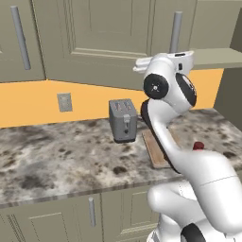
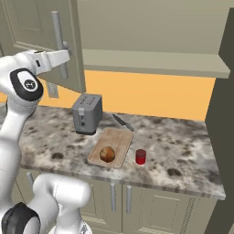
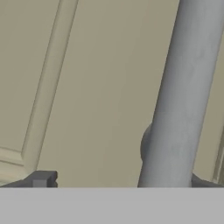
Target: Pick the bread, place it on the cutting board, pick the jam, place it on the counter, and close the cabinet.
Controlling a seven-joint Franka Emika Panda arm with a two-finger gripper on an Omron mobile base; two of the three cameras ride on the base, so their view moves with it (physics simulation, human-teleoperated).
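The brown bread (image 2: pixel 107 154) lies on the wooden cutting board (image 2: pixel 116 139), beside the toaster. The red jam (image 2: pixel 140 156) jar stands upright on the marble counter (image 2: pixel 183 151), just right of the board, and the jam (image 1: pixel 198 145) also peeks out past my arm. The upper cabinet door (image 2: pixel 41 32) stands swung open. My gripper (image 2: pixel 67 55) is raised against that door's long grey bar handle (image 2: pixel 57 41). In the hand view my gripper (image 3: pixel 118 183) is open, with the handle (image 3: pixel 181 96) between the fingertips (image 3: pixel 41 179), close to the right one.
A grey toaster (image 2: pixel 87 113) stands on the counter left of the board, and a dark knife (image 2: pixel 123 122) lies behind it. The open cabinet's shelf (image 2: pixel 155 61) runs along the wall. A tall panel (image 2: pixel 221 114) bounds the counter on the right.
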